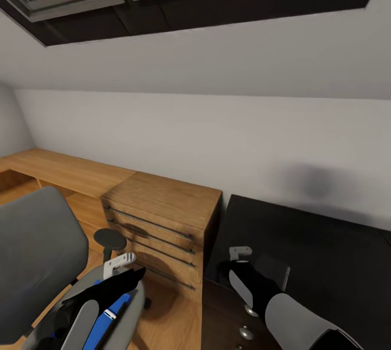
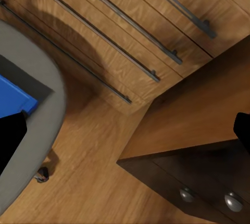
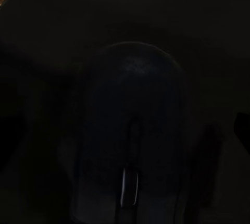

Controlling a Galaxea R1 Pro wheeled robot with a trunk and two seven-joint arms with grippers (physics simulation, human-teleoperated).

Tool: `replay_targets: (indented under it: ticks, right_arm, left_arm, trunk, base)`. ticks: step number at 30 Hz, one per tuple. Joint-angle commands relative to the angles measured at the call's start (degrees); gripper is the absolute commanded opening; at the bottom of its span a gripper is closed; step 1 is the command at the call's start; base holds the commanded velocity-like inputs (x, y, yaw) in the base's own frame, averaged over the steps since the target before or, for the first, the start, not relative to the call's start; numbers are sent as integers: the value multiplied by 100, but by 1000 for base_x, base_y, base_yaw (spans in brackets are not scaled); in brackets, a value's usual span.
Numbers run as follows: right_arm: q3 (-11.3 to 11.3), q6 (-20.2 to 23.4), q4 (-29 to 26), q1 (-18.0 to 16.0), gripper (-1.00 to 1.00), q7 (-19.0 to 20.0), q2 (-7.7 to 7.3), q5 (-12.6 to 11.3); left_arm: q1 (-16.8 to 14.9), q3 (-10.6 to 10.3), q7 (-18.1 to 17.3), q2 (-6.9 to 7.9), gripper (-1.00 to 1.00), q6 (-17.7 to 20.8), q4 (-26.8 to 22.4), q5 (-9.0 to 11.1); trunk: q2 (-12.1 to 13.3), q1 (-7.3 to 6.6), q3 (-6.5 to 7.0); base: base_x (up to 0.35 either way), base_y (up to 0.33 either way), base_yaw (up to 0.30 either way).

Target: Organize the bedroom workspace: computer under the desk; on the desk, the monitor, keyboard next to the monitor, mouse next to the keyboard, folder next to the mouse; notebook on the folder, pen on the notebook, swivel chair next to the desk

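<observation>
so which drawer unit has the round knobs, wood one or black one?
The black drawer unit under the desk, below the right arm. Its drawers carry round silver knobs; the light wooden dresser beside it has long dark bar handles.

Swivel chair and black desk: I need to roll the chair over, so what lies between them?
In the head view, the light wooden dresser stands between the swivel chair and the desk, with bare plank floor in front of it.

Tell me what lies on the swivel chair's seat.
A blue folder lies on the grey chair seat. The left arm covers much of it, so anything else on the seat cannot be seen.
</observation>
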Motion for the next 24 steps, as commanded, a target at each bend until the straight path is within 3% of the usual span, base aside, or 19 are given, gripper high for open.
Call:
replay_targets:
  ticks: [1,20,21,24]
  right_arm:
    - [48,25,-10,-5,100,-47,-5,-49]
    - [48,25,-19,-5,100,-47,-5,-47]
    - [48,25,-19,-5,-100,-47,-5,-44]
    - [48,25,-22,-5,-100,-50,-5,-41]
  left_arm:
    - [-5,-10,59,5,100,9,-7,60]
    - [-5,-12,59,8,100,9,-7,60]
    - [-5,-12,59,6,100,9,-7,60]
    - [-5,-12,59,6,100,9,-7,60]
  trunk:
    - [-46,23,-25]
    - [-126,67,-61]
    - [-126,67,-61]
    - [-126,67,-61]
  base:
    - [0,0,0]
    - [0,0,0]
    - [0,0,0]
    - [0,0,0]
